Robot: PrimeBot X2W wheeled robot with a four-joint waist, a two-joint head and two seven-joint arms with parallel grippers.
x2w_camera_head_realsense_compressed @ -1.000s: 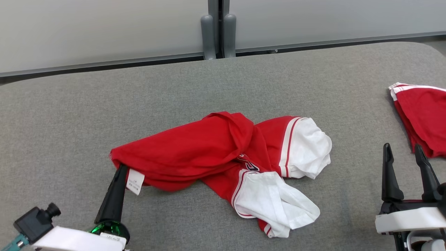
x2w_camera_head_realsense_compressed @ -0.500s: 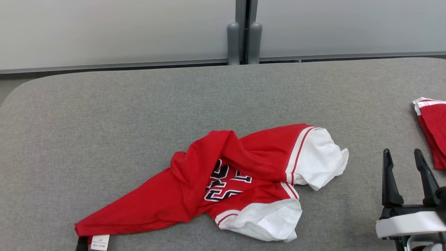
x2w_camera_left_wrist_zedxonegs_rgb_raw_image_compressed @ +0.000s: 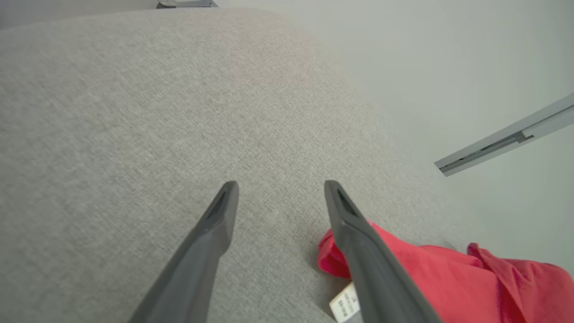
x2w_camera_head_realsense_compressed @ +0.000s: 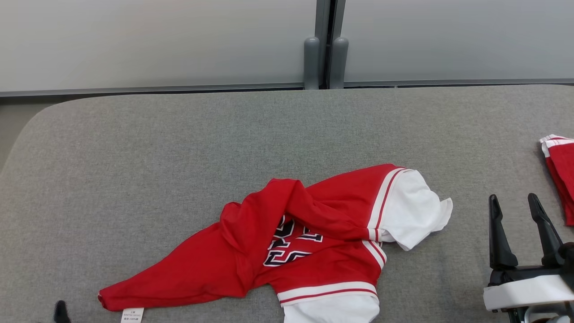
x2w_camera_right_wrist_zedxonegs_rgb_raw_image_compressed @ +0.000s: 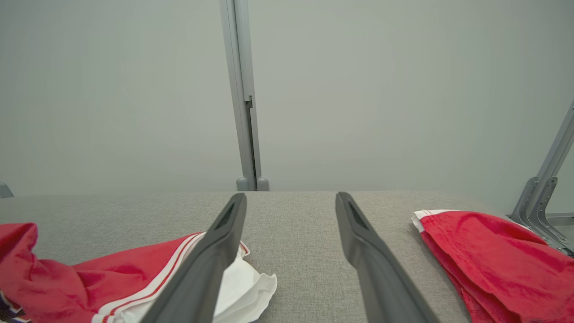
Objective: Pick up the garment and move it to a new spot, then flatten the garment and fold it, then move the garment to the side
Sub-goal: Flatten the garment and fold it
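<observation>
Item: red jersey [x2w_camera_head_realsense_compressed: 215, 273], crumpled on grey surface [x2w_camera_head_realsense_compressed: 134, 157]; left pincer [x2w_camera_left_wrist_zedxonegs_rgb_raw_image_compressed: 281, 186] wide, empty, at its 8 o'clock end; right pincer [x2w_camera_head_realsense_compressed: 512, 199] wide, empty. Flattening: pull opposite corners apart.

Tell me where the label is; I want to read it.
In the head view the label sits at the bottom edge, left of centre, at the shirt's left tip, just right of the left gripper.
</observation>
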